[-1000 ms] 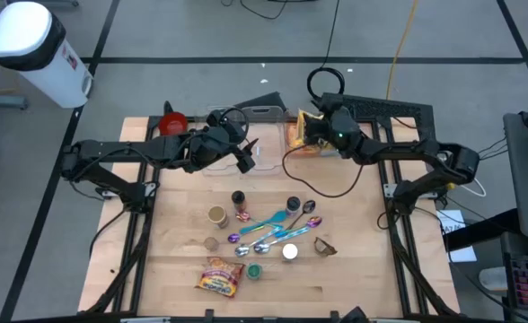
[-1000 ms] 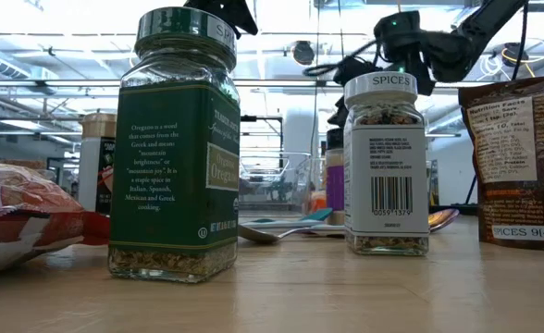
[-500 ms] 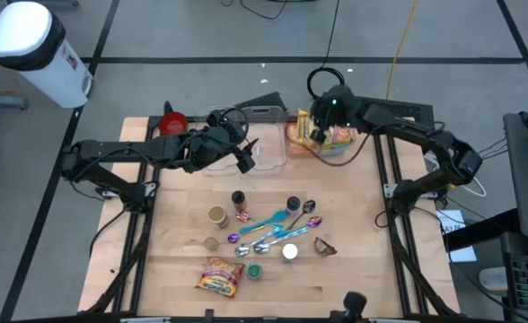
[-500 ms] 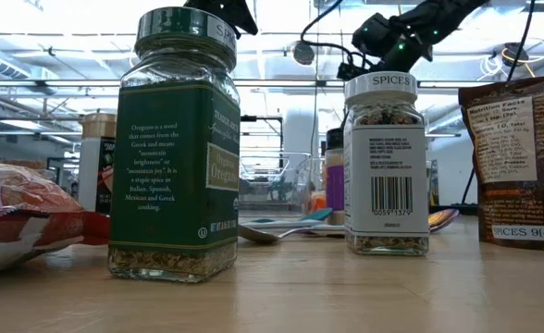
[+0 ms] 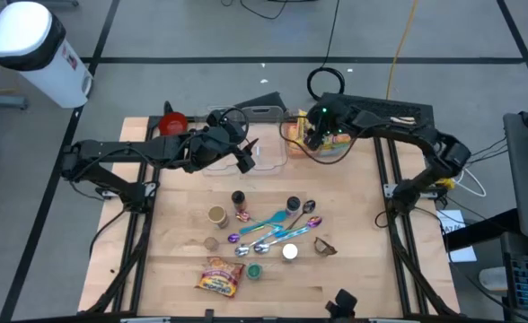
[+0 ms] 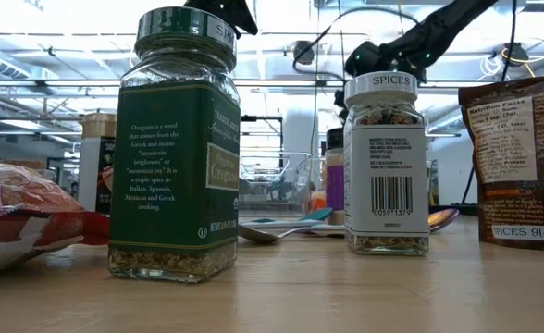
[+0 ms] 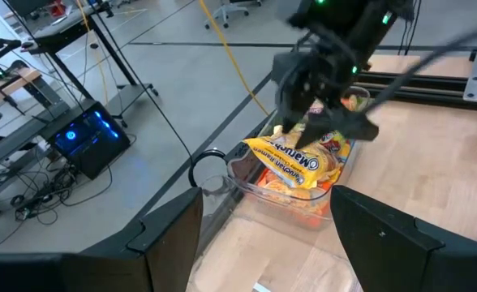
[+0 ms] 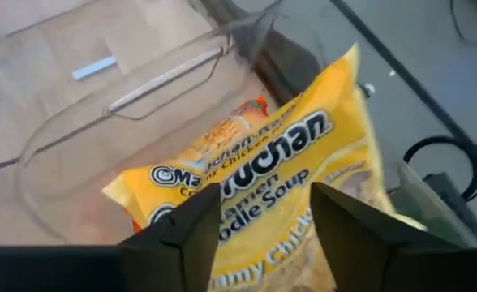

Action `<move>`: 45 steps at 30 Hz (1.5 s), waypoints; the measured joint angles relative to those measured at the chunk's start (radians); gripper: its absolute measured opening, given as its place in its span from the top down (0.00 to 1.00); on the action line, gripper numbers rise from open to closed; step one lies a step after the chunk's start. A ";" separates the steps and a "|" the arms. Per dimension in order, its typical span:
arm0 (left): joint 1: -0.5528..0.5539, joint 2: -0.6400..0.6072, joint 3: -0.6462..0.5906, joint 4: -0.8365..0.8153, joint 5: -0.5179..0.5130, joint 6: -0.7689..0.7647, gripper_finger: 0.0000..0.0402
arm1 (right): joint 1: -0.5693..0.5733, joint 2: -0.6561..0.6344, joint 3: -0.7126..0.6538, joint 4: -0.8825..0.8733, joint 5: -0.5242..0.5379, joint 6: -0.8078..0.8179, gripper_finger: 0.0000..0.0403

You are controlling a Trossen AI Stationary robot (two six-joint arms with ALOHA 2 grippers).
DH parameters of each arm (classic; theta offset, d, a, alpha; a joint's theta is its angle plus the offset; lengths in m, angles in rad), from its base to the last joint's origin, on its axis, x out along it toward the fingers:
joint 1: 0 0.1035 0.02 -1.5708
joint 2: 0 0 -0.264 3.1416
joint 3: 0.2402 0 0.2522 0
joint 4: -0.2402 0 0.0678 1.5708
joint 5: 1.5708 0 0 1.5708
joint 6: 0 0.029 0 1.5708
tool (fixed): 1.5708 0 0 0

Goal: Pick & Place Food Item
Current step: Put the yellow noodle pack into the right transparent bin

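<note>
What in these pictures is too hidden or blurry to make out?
- Right claw: left wrist view, whether it grips the yellow ramen noodle packet is unclear.
- Clear plastic bin: contents below the packet are covered.
- Small items around the teal spoon: too small from above.
- Green-lidded oregano jar: blocks the low view behind it.

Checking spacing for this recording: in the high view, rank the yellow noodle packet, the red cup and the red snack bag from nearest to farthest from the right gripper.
1. Yellow noodle packet: right beside the right gripper, at the table's far edge.
2. Red cup: far edge, toward the left arm's side.
3. Red snack bag: near edge of the table.
</note>
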 joint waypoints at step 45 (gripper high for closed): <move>0.000 0.000 0.000 0.001 0.000 -0.005 0.30 | 0.078 0.075 0.000 0.114 -0.001 0.008 1.00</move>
